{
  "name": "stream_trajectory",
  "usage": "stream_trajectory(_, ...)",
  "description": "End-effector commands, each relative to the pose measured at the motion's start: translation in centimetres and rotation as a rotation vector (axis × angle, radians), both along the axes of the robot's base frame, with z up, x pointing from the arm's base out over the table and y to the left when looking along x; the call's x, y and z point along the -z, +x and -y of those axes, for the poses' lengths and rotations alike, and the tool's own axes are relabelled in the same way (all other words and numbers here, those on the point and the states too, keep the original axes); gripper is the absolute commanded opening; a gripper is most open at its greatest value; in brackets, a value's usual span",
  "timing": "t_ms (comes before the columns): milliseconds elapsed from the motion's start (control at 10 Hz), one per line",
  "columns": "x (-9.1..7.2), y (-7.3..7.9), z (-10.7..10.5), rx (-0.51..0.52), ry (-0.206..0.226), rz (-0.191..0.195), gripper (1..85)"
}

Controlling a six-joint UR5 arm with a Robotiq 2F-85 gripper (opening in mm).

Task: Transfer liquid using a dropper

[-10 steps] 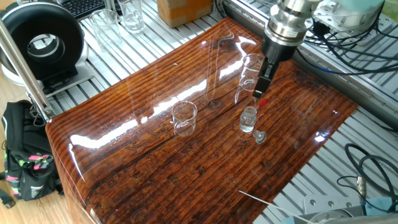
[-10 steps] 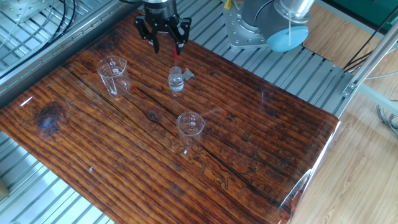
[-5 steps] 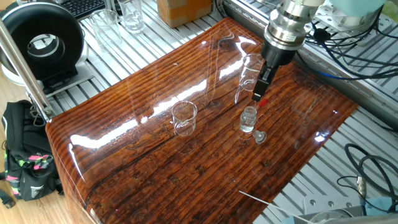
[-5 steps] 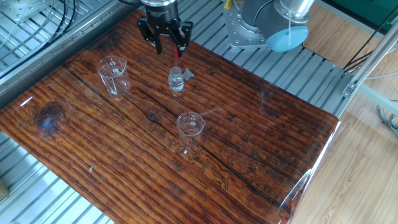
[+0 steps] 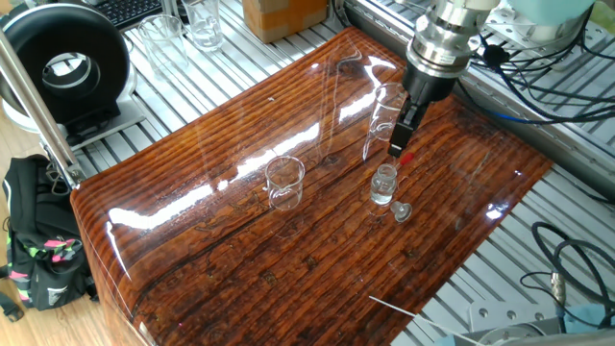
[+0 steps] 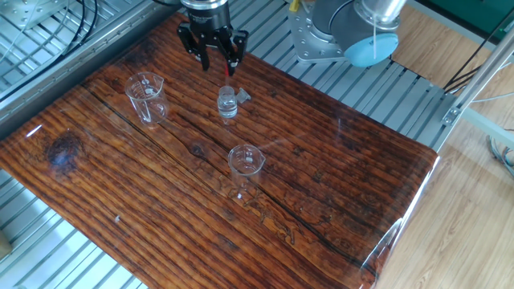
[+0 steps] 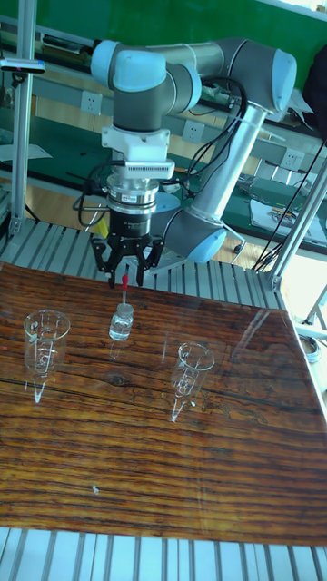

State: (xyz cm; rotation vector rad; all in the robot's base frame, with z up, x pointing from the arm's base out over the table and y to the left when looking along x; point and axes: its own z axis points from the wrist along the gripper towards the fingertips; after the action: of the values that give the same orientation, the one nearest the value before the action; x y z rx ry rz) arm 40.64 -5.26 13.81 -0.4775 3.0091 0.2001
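The dropper stands upright in a small glass bottle [image 5: 383, 185] [image 6: 227, 103] [image 7: 121, 323]. Only its red bulb [image 5: 405, 159] [image 6: 228, 71] [image 7: 123, 281] shows clearly above the bottle's mouth. My gripper [image 5: 399, 144] [image 6: 218, 63] [image 7: 124, 277] hangs straight above the bottle and is open. Its fingers are spread, and the bulb sits just under the fingertips, close to one finger. The liquid is clear but can be made out in the bottle. The dropper's thin tube is hardly visible.
The small glass stopper [image 5: 401, 211] [image 6: 244, 95] lies on the wooden table [image 6: 337, 185] beside the bottle. Two clear glass vessels stand nearby [image 6: 146, 96] [image 6: 246, 164] [image 7: 44, 331] [image 7: 193, 363]. Metal slats and cables surround the table.
The gripper shifted very slightly down above the bottle a second ago and has held still since. The bulb and bottle have not moved.
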Motion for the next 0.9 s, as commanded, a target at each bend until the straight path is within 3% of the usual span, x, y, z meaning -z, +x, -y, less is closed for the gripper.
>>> stream_trajectory(0, -0.6, 0.7, -0.7, 0.055, 0.038, 0.042, 53.7)
stream_trajectory(300, -0.1, -3.9, 1.1, 0.061, 0.023, 0.020, 53.7)
stream_trajectory(400, 0.5, -4.3, 1.8, 0.066, 0.003, 0.025, 53.7)
stream_trajectory(500, 0.9, -4.7, 1.4, 0.078, 0.012, 0.023, 53.7)
stream_trajectory(800, 0.5, -3.4, -1.1, 0.103, 0.030, 0.025, 53.7)
